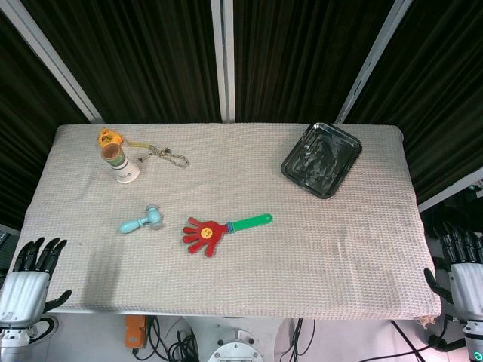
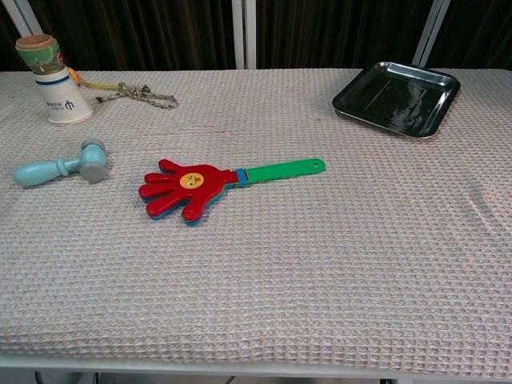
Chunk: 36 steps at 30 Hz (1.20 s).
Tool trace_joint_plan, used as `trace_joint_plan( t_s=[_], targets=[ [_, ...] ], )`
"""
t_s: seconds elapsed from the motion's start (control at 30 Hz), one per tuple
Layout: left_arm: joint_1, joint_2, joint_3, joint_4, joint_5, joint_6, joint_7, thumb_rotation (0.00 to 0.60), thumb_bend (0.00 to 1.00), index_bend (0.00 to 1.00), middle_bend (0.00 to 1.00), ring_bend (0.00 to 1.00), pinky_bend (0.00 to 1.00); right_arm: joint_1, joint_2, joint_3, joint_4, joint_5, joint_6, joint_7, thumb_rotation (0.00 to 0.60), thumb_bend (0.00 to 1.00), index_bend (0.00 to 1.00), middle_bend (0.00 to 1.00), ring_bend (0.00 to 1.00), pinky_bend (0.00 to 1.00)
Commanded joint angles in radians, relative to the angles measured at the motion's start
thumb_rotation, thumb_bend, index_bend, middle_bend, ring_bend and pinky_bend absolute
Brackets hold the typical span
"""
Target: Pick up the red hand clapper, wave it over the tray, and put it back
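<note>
Both hands are idling off the desk's near corners: left hand (image 1: 26, 279) and right hand (image 1: 464, 275), fingers apart, gripping nothing. The red hand clapper (image 1: 223, 228) is lying mid-desk (image 1: 332, 249), well apart from the tray (image 1: 322, 159). No writing is proving readable.

Bright, even overhead light — sharp focus, soft shadows, glare on the tray (image 1: 322, 160)

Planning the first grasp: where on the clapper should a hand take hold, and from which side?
Probably the green handle, from above. It is the slim bare part, lying flat and pointing toward the tray, clear of the hammer. The right hand sits on that side, likely the easier approach.
</note>
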<state>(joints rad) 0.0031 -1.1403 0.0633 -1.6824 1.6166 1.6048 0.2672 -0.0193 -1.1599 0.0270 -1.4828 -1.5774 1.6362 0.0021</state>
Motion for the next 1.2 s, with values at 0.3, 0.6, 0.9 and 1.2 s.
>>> trace_joint_plan(
  t_s=[0.3, 0.6, 0.9, 1.2],
  targets=[
    [-0.005, -0.008, -0.013, 0.020, 0.017, -0.004, -0.039, 0.600, 0.08, 0.10, 0.10, 0.00, 0.09, 0.010, 0.004, 0.004, -0.014, 0.008, -0.030, -0.012, 0.600, 0.24, 0.00, 0.00, 0.00, 0.00],
    [-0.002, 0.001, -0.020, 0.014, 0.004, -0.010, -0.053, 0.600, 0.08, 0.10, 0.10, 0.00, 0.08, 0.043, 0.029, 0.016, -0.055, 0.021, -0.090, -0.019, 0.600, 0.24, 0.00, 0.00, 0.00, 0.00],
    [0.004, -0.006, -0.026, 0.034, -0.012, -0.015, -0.061, 0.600, 0.08, 0.10, 0.10, 0.00, 0.08, 0.159, 0.057, 0.054, -0.203, -0.033, -0.195, -0.167, 0.600, 0.23, 0.00, 0.00, 0.00, 0.00],
    [0.015, -0.003, -0.025, 0.028, -0.007, -0.003, -0.077, 0.600, 0.08, 0.10, 0.10, 0.00, 0.09, 0.405, 0.004, 0.154, -0.401, 0.133, -0.538, -0.408, 0.600, 0.22, 0.00, 0.00, 0.00, 0.00]
  ],
)
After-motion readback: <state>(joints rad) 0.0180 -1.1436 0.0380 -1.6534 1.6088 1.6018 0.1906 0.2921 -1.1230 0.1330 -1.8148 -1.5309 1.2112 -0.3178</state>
